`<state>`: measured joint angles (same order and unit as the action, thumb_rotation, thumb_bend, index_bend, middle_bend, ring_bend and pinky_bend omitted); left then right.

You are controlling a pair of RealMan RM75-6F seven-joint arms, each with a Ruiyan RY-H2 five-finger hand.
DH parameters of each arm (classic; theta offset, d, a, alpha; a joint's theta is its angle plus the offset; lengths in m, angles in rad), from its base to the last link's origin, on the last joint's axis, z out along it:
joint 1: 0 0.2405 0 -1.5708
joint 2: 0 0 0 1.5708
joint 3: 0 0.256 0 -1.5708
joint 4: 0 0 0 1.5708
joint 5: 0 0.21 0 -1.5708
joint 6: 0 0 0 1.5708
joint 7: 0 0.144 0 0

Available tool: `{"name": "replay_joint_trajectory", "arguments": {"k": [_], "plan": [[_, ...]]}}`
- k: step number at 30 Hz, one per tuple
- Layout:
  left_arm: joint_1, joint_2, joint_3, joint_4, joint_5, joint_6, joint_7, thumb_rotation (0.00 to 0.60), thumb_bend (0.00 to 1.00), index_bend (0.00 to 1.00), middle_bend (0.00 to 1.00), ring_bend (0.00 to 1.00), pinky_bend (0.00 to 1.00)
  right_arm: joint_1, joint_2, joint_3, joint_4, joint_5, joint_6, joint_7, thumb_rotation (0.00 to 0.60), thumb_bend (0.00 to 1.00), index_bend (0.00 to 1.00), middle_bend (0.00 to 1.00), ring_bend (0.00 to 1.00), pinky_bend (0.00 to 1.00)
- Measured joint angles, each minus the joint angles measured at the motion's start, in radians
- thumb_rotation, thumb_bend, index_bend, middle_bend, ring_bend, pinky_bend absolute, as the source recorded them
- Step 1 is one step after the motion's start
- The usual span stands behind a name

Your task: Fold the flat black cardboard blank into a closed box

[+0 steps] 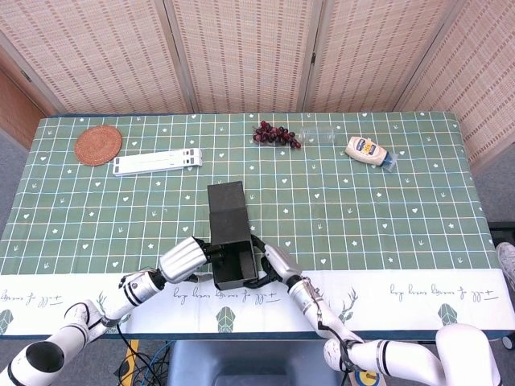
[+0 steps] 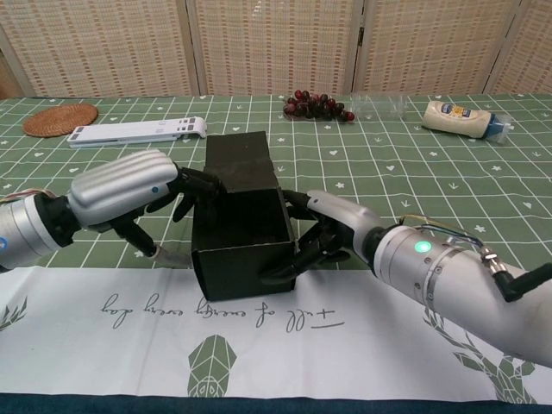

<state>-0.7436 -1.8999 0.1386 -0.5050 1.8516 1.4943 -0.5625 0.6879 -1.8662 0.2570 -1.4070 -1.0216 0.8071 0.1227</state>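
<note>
The black cardboard box stands near the table's front edge, its top open and its inside showing. Its lid flap leans back on the far side. My left hand is at the box's left wall, fingers curled onto its top edge and thumb low outside. My right hand grips the right wall, fingers wrapped around its lower front corner. The box is held between the two hands.
Along the back lie a woven coaster, a white folded stand, dark grapes, a clear bottle and a mayonnaise bottle. A white printed strip runs along the front edge of the green checked cloth.
</note>
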Motion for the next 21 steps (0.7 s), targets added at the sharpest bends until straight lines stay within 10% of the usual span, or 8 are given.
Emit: {"name": "replay_joint_trajectory", "arguments": {"k": [21], "plan": [[-0.066, -0.028, 0.087, 0.161, 0.085, 0.063, 0.027, 0.600, 0.11, 0.67, 0.56, 0.60, 0.78, -0.014, -0.005, 0.002, -0.024, 0.040, 0.021, -0.019, 0.600, 0.51, 0.02, 0.29, 0.84, 1.00]]}}
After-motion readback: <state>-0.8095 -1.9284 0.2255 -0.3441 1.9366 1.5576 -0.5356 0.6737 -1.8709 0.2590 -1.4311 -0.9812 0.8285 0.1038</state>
